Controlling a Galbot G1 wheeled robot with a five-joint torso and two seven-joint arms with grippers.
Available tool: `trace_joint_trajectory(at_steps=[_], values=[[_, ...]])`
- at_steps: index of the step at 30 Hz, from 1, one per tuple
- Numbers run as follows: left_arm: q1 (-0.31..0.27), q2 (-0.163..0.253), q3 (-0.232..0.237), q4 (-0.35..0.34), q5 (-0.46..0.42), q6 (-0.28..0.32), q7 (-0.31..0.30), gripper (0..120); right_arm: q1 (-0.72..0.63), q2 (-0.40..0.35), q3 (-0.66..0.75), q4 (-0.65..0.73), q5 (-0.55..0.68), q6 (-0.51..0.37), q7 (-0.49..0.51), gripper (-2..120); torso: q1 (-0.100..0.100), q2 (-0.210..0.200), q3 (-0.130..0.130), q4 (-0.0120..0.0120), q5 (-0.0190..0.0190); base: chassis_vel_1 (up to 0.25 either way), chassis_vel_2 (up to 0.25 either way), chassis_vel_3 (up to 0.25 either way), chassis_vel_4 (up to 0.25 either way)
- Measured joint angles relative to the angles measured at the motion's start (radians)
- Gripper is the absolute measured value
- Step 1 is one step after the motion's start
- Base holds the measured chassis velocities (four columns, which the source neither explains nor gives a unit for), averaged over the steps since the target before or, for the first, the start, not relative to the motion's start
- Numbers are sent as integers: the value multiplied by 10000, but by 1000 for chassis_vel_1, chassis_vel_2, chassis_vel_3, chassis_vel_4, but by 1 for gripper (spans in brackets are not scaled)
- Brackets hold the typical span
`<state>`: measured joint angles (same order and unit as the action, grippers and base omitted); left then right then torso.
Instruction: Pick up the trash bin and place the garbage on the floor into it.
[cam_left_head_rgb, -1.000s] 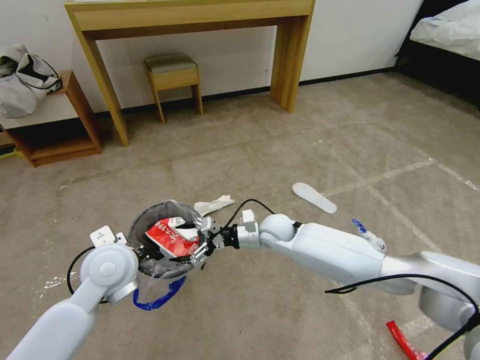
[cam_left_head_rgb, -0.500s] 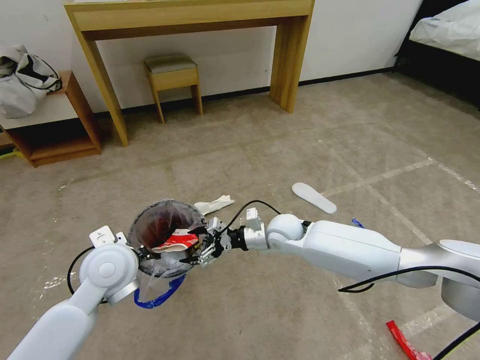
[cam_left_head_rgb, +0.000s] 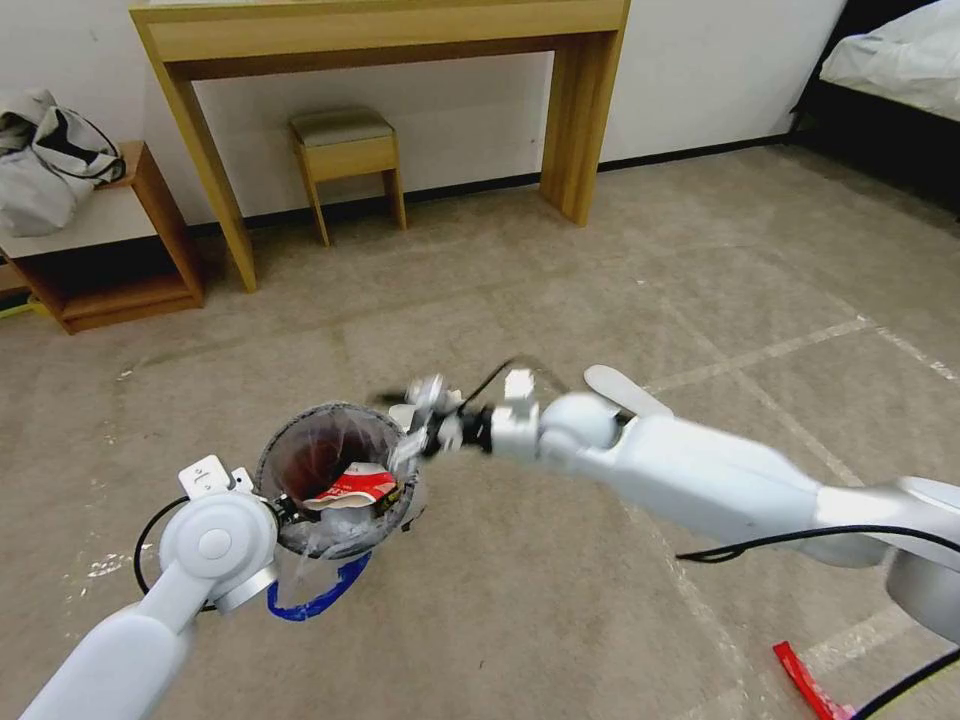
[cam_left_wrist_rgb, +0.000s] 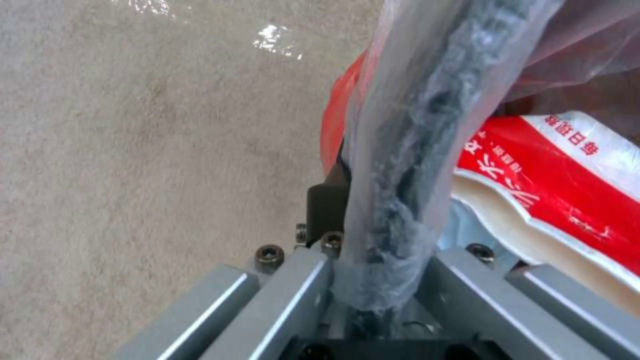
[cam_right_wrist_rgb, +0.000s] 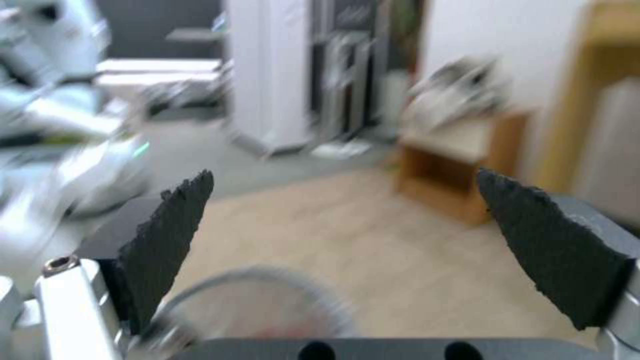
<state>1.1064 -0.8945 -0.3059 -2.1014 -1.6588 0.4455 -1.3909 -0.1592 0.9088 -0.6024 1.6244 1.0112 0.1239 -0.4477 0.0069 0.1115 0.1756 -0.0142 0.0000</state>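
The trash bin (cam_left_head_rgb: 300, 450), a round red bucket lined with a clear bag, hangs above the floor (cam_left_head_rgb: 520, 620). My left gripper (cam_left_head_rgb: 283, 506) is shut on its near rim. The left wrist view shows that rim (cam_left_wrist_rgb: 407, 150), wrapped in plastic, clamped in the left gripper (cam_left_wrist_rgb: 383, 240). A red-and-white packet (cam_left_head_rgb: 352, 487) (cam_left_wrist_rgb: 553, 170) of garbage lies inside the bin. My right gripper (cam_left_head_rgb: 420, 420) hovers open just past the bin's far rim, its pads (cam_right_wrist_rgb: 167, 240) wide apart and holding nothing. A red wrapper (cam_left_head_rgb: 810, 680) lies on the floor at the near right.
A white flat oval piece (cam_left_head_rgb: 610, 380) lies on the floor behind my right arm. A wooden desk (cam_left_head_rgb: 380, 40) with a stool (cam_left_head_rgb: 345, 150) under it, and a low shelf (cam_left_head_rgb: 110, 260), stand along the far wall. A bed (cam_left_head_rgb: 890, 70) is at the far right.
My right gripper let the red-and-white packet go into the bin. It then lifted up and away from the bin's mouth, empty. The left arm and the bin stayed put.
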Motion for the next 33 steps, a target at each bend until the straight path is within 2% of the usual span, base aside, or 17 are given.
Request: trace_joint_trajectory(at_steps=[1, 2, 4, 5, 7, 10, 12, 13, 15, 17, 33], values=[[-33, 38, 27, 27, -2, -10, 22, 0, -396, -395, 754, 357, -69, -45, 182, 100, 0, 0, 0, 0, 1, 0, 0, 0, 0], [-33, 38, 27, 27, -2, -10, 22, 0, -396, -395, 754, 357, -69, -45, 182, 100, 0, 0, 0, 0, 1, 0, 0, 0, 0], [-70, 78, 85, 49, -16, -29, 49, 0, -1652, -1300, 2279, 843, -360, -96, 267, 100, 0, 0, -1, 1, 2, 0, 0, 0, 0], [-70, 78, 85, 49, -16, -29, 49, 0, -1652, -1300, 2279, 843, -360, -96, 267, 100, 0, 0, -1, 1, 2, 0, 0, 0, 0], [-70, 81, 141, 47, -23, -26, 80, 0, -3168, -2139, 3539, 1096, -815, -103, 283, 100, 0, -1, 1, -8, 11, 0, 0, 0, 0], [-62, 71, 149, 47, -18, -20, 87, 0, -3705, -2481, 3989, 1160, -1012, -27, 352, 100, -1, 0, -1, -10, 11, 0, 0, 0, 0], [-37, 8, 181, 48, 1, -4, 121, 0, -5384, -3218, 5452, 1317, -1704, 118, 626, 100, -2, 0, -2, -3, 3, 0, 0, 0, 0], [-37, 8, 181, 48, 1, -4, 121, 0, -5384, -3218, 5452, 1317, -1704, 118, 626, 100, -2, 0, -2, -3, 3, 0, 0, 0, 0], [27, 2, 207, 45, 56, 12, 144, 0, -6436, -3473, 6169, 1191, -2243, 172, 876, 100, -1, 0, -2, -5, 3, 0, 0, 0, 0], [138, 2, 159, -2, 106, 13, 155, 0, -6688, -3498, 6237, 932, -2495, 186, 1051, 100, -1, 0, -1, -4, 4, 0, 0, 0, 0], [43, -58, 211, -43, 179, 36, 289, 0, -7230, -3375, 5746, -1634, -3363, 283, 1354, 100, -1, 0, 0, 0, 1, 0, 0, 0, 0]])
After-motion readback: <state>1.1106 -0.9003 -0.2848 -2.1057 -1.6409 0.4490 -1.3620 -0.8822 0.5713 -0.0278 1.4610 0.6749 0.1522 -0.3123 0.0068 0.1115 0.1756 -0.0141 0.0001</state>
